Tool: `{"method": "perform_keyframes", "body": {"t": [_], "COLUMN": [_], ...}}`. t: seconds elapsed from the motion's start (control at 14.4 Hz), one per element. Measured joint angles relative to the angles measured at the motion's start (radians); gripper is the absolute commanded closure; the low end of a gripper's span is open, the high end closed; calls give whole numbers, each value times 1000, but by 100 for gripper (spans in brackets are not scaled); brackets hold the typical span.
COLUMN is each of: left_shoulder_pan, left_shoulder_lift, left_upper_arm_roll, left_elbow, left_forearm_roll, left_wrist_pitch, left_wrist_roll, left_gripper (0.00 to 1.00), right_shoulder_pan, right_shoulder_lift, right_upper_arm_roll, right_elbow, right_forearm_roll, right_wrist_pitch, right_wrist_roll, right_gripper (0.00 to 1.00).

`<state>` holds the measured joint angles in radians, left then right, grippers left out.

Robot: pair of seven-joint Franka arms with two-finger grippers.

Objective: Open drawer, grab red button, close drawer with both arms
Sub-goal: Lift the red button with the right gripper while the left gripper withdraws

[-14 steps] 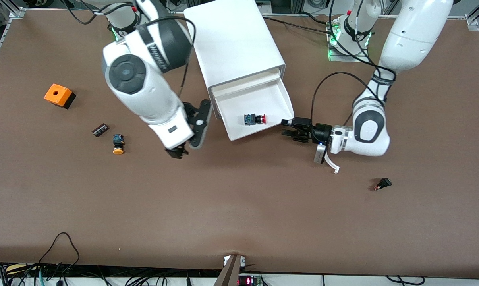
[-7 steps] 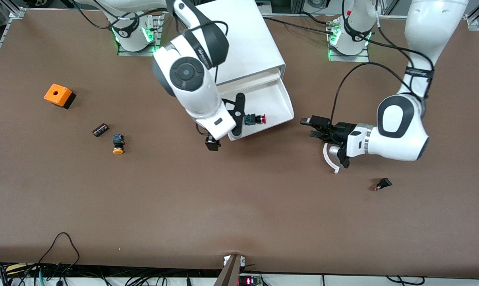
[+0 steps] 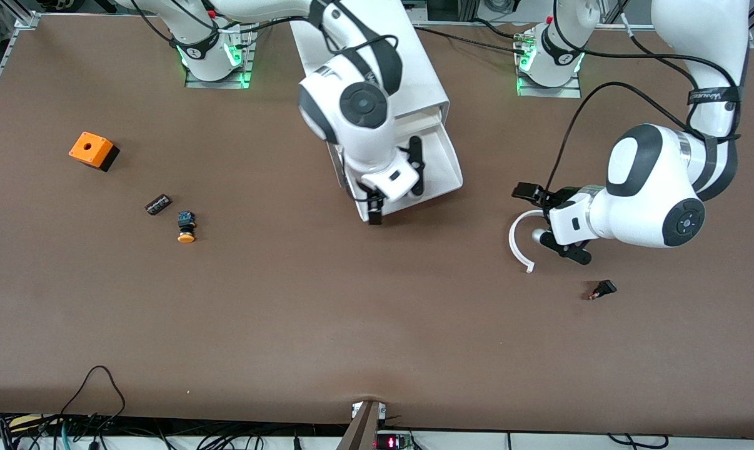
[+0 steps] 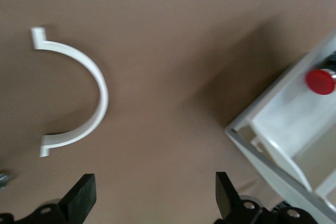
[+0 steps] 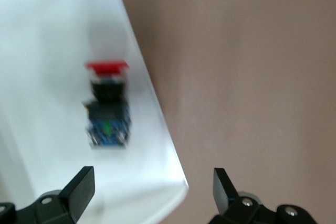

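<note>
Drawer (image 3: 444, 164) pulled out of white cabinet (image 3: 427, 78), open end turned toward the front camera, floor and side wall partly covered by the right arm. Button (image 5: 107, 107) lying on its side on the drawer floor near the front rim, red cap and black-and-blue body plain in the right wrist view; red cap (image 4: 321, 81) also seen in the left wrist view, inside the drawer corner; hidden under the right wrist in the front view. Right gripper (image 3: 375, 211) (image 5: 152, 183) hanging over the drawer's front edge, just beside the button, jaws spread wide, nothing between them, no contact with the button. Left gripper (image 3: 531, 195) (image 4: 153, 187) over bare table (image 3: 352, 325), toward the left arm's end from the drawer and apart from it, jaws spread wide, nothing held. White curved strip (image 3: 518, 240) (image 4: 89, 90) below the left gripper, lying loose on the table. Elsewhere on the table: orange box (image 3: 92, 150) toward the right arm's end; small dark part (image 3: 158, 204) and orange-capped button (image 3: 185, 228) close together, nearer the front camera than the box; small black part (image 3: 603, 289) toward the left arm's end, nearer the front camera than the curved strip.
</note>
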<state>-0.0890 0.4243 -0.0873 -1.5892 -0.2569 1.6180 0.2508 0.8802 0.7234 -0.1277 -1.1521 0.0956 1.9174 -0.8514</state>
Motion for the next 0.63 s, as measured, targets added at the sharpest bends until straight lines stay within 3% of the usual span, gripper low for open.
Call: {"method": "perform_keyframes", "body": {"t": [0.21, 0.63], "left_shoulder_pan": [2, 2], "left_shoulder_lift": [-17, -138], "left_upper_arm_roll": [1, -4], "left_elbow": [54, 156], "left_forearm_roll": [167, 360], "left_wrist_pitch": [0, -11], "left_wrist_roll": [-20, -90], "left_gripper": [0, 0], "right_shoulder_pan": [40, 39], "right_shoulder_lift": [18, 38], "right_upper_arm_roll": [-4, -9], "right_elbow": [0, 0], "right_forearm_roll": [0, 0], "right_wrist_pitch": [13, 13], "right_wrist_roll": [0, 0], "right_gripper": [0, 0]}}
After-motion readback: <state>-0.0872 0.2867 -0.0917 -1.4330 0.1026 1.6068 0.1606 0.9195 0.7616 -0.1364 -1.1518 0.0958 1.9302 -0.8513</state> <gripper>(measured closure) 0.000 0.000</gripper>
